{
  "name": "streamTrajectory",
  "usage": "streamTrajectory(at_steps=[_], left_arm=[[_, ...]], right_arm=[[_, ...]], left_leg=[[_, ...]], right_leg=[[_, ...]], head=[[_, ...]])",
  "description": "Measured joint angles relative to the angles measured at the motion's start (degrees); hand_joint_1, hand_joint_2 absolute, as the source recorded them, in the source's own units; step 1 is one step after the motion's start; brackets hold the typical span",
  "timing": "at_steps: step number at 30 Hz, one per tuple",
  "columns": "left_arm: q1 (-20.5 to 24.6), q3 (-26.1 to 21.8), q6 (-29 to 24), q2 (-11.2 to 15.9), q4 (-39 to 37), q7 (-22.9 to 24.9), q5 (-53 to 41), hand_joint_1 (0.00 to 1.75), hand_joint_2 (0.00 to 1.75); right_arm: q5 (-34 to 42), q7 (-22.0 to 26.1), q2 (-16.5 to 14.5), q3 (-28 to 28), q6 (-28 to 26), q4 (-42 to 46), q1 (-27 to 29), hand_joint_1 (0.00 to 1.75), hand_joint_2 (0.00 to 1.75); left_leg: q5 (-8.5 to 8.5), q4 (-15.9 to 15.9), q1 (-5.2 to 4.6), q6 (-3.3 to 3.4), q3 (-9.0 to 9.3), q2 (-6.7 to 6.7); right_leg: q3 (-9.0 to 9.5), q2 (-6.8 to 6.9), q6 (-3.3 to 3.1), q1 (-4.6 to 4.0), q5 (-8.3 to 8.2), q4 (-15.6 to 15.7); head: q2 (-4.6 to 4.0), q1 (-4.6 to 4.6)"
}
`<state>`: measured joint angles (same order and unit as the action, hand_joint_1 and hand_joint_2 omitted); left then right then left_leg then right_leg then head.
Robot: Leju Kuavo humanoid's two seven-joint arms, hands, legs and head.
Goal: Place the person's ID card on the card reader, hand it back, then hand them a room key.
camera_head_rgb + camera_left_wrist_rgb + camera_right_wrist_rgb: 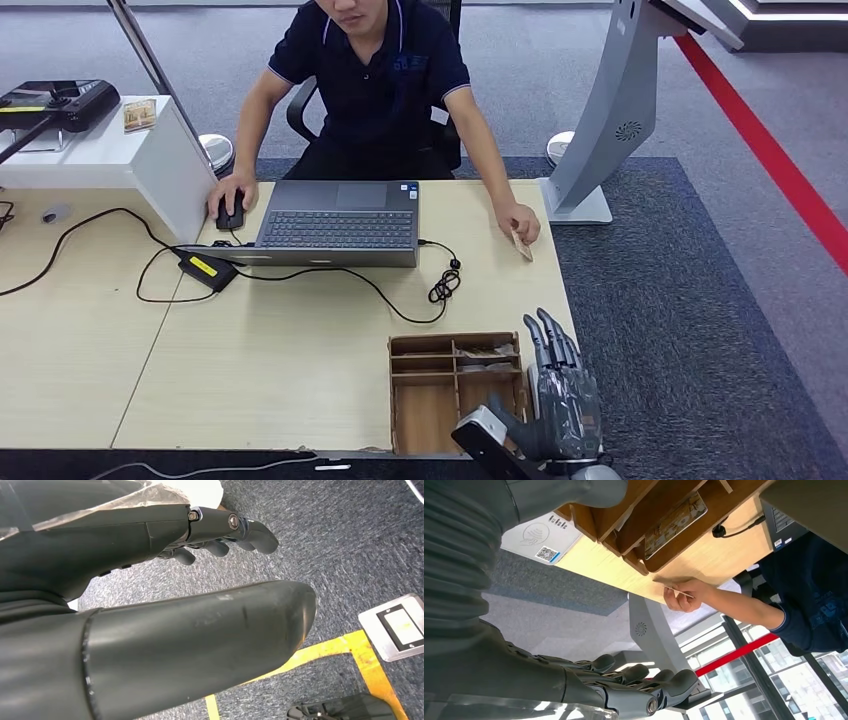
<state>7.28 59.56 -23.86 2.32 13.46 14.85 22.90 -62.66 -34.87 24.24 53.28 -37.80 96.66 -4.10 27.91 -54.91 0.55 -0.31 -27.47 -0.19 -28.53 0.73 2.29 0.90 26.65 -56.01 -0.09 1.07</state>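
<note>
The ID card [522, 245] is thin and tan, pinched in the person's hand [520, 222]. The right hand [560, 390] holds nothing, fingers straight, slightly apart.

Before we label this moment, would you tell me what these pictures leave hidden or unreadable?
- Card: held edge-on in the person's hand in the head view, a thin sliver in the right wrist view; its face cannot be read.
- Tray: its near corner is hidden by the right hand in the head view.
- Card reader: partly covered by the thumb in the right wrist view.
- Left hand: the thumb hides the palm.
</note>
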Motion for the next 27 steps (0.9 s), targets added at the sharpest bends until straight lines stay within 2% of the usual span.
streamTrajectory(at_steps=[7,27], left_arm=[[0.0,0.0,0.0,0.0,0.0,0.0,-0.1,0.00,0.00],[0.0,0.0,0.5,0.0,0.0,0.0,-1.0,0.00,0.00]], right_arm=[[0.1,0.3,-1.0,-0.1,-1.1,-1.5,-0.6,0.00,1.75],[2.4,7.1,-6.2,-1.8,-1.8,-5.5,-2.4,0.00,1.75]], left_leg=[[0.00,0.0,0.00,0.00,0.00,0.00],[0.00,0.0,0.00,-0.01,0.00,0.00]], right_leg=[[0.00,0.00,0.00,0.00,0.00,0.0],[0.00,0.00,0.00,0.00,0.00,0.0]], head=[[0.00,-0.01],[0.00,0.00]])
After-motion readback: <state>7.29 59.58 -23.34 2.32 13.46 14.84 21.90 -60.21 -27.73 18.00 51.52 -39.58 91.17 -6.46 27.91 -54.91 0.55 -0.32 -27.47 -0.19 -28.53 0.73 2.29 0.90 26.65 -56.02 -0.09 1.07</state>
